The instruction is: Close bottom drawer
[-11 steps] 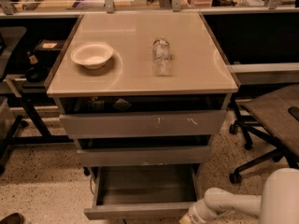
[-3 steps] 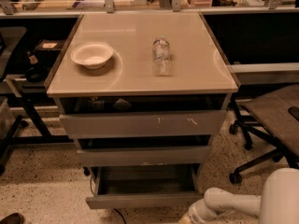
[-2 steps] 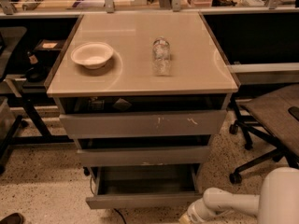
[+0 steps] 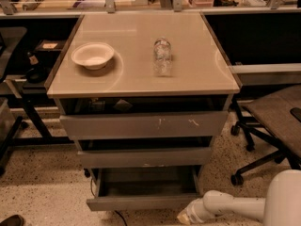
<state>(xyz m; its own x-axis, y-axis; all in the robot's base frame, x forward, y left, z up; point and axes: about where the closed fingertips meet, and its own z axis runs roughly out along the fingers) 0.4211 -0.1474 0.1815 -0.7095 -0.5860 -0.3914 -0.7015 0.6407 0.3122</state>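
The bottom drawer [image 4: 141, 202] is the lowest of the cabinet's three, with a plain grey front. It stands partly pulled out, and its empty inside [image 4: 148, 187] shows from above. My gripper [image 4: 186, 215] is at the end of the white arm [image 4: 235, 207], low at the bottom right. It sits right beside the right end of the drawer front, close to the floor. I cannot tell whether it touches the drawer.
The cabinet top [image 4: 197, 74] carries a white bowl [image 4: 92, 55] and a lying clear bottle [image 4: 162, 56]. The top drawer front [image 4: 141, 125] has white scratches, and the middle front [image 4: 143, 157] sits below it. An office chair [image 4: 275, 121] stands at the right. Desk legs [image 4: 28, 114] stand at the left.
The bottom drawer has slid inward since the earliest frame, and less of its inside shows. In the last second the drawer and my gripper have barely moved.
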